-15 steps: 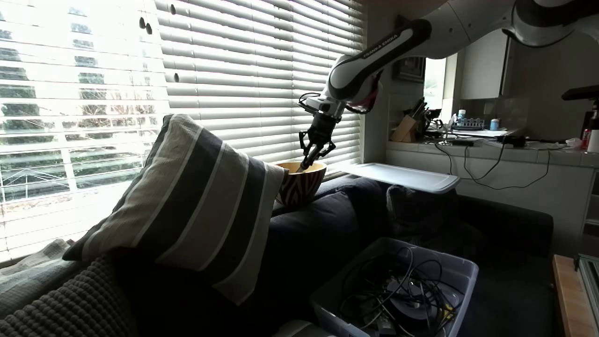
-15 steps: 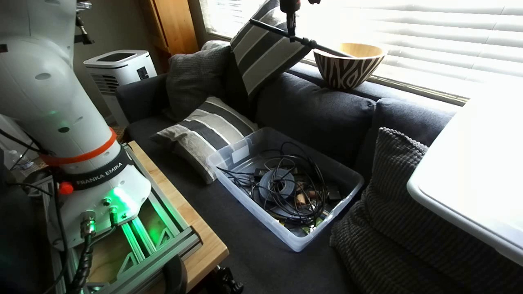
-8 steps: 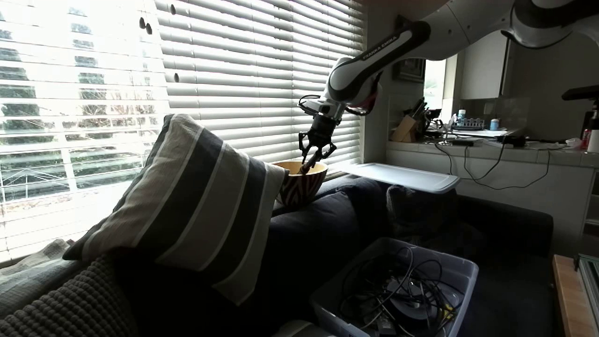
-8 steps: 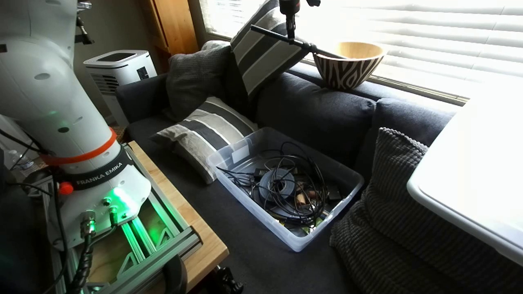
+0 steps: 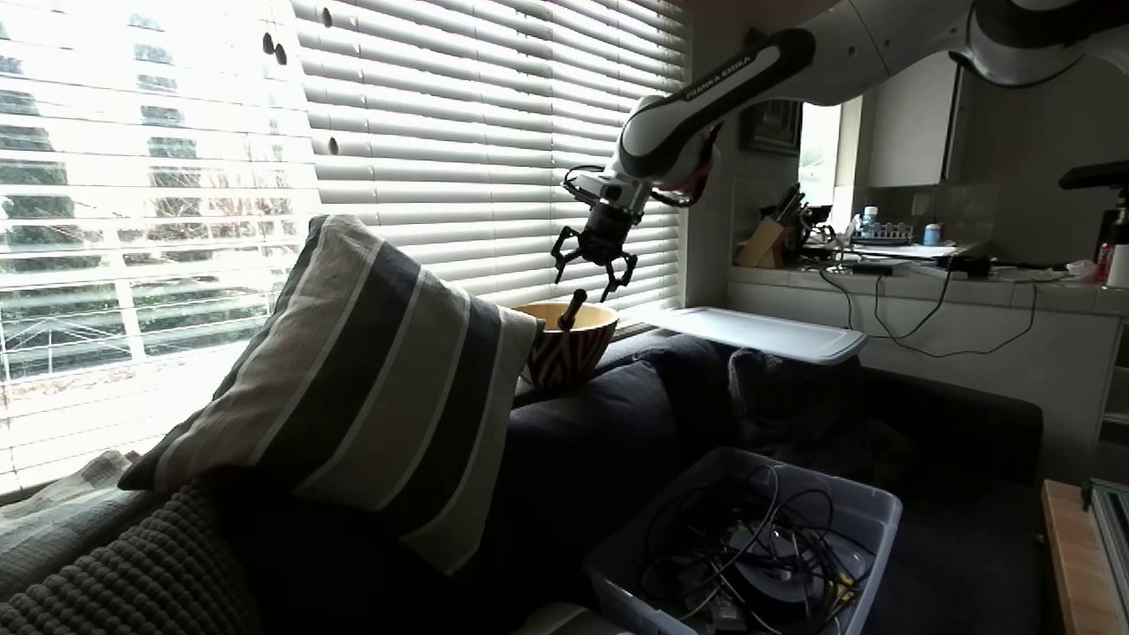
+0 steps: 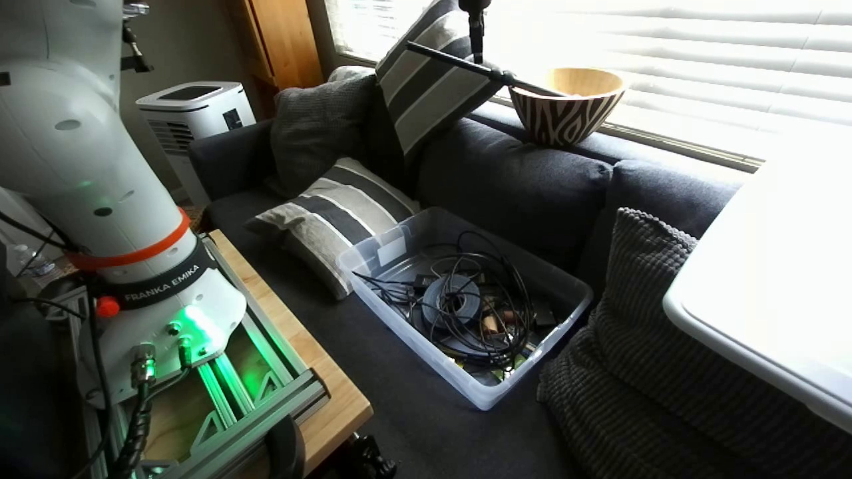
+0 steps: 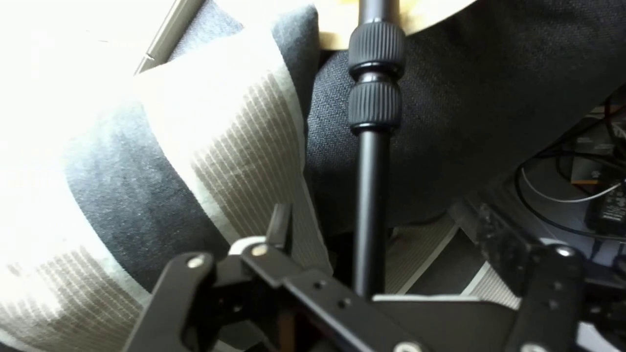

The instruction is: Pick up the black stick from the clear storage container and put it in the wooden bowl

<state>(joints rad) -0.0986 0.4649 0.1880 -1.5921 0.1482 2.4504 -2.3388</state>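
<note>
The robot hand [image 5: 582, 289] is spread wide, and in the wrist view the black stick [image 6: 496, 75] shows in its gap with space on both sides. In an exterior view, the stick's right end goes into the wooden bowl [image 6: 569, 120], and the rest pokes out to the left, in front of a striped pillow [image 6: 432, 93]. Nearer, the clear storage container [image 6: 489, 397] has curly dark cords [image 6: 492, 361] inside.
</note>
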